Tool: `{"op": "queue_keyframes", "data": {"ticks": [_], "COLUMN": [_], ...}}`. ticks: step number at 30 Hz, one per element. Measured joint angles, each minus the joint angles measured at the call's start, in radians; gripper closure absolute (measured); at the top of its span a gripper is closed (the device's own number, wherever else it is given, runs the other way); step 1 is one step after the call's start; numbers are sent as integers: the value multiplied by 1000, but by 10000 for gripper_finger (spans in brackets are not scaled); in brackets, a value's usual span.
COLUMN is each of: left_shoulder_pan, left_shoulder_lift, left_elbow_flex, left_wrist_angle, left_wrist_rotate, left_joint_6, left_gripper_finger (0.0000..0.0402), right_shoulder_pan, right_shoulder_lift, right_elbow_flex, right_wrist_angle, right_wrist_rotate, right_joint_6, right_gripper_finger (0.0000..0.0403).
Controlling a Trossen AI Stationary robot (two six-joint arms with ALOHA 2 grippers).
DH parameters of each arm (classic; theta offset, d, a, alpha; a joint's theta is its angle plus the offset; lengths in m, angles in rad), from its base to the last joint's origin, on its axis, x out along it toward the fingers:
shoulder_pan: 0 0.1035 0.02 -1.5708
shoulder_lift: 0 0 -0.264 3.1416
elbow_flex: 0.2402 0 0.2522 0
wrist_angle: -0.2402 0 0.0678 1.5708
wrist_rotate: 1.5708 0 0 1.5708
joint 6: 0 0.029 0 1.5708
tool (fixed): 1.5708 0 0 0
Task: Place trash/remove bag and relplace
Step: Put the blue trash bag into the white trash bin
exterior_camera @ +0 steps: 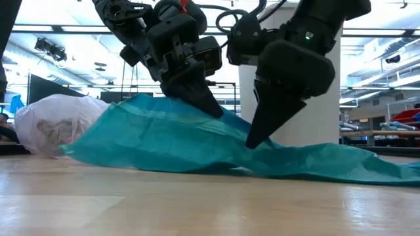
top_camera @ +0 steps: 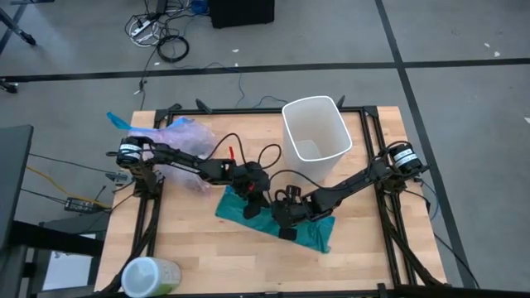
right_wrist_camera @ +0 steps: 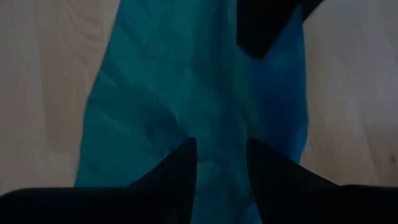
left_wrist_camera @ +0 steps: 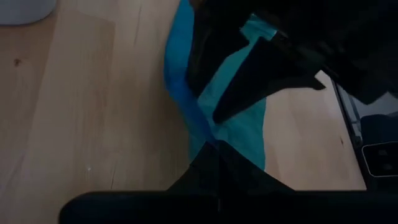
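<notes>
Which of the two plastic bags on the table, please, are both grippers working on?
The opaque teal-green plastic bag lying flat at mid-table; the translucent pale pink-lavender bag, bulging with scraps, sits apart near the left arm's base.

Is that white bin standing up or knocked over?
Upright: the high view looks straight down into the white bin, open mouth up, its bare bottom showing, no liner in it.

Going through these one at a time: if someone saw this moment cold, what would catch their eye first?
First the teal-green plastic bag spread flat on the wooden table near its middle, with both dark arms bent down over it: the left gripper is pinched shut on a raised fold, and the right gripper, jaws apart, is just over the sheet beside it. Next comes the empty white bin standing behind them, and the filled pale pink-lavender bag lying at the table's far left.
</notes>
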Motion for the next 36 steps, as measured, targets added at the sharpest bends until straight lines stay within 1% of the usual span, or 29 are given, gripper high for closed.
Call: {"op": "queue_keyframes", "data": {"ticks": [6,10,13,16,18,21,25,28,36], "left_shoulder_pan": [0,0,0,0,0,0,11,36,70], "left_shoulder_lift": [0,0,0,0,0,0,0,0,0], "left_elbow_flex": [0,0,0,0,0,0,1,1,1], "left_wrist_angle": [47,54,55,54,54,52,9,-23,-36], "left_wrist_rotate": [3,3,3,3,3,2,-62,-78,-81], "left_joint_6": [0,0,0,0,0,2,28,27,28], "left_gripper_finger": [400,400,400,400,400,400,400,400,400], "right_shoulder_pan": [0,2,2,1,0,0,20,69,191], "right_shoulder_lift": [0,0,0,0,0,0,0,0,0], "right_elbow_flex": [-18,-36,-37,-37,-35,-30,-30,-30,-30], "right_wrist_angle": [10,7,0,4,6,16,67,100,84], "right_wrist_rotate": [-1,-1,0,9,11,21,25,33,51], "right_joint_6": [43,66,69,72,72,102,189,238,391], "right_gripper_finger": [278,296,327,379,395,399,402,403,403]}}
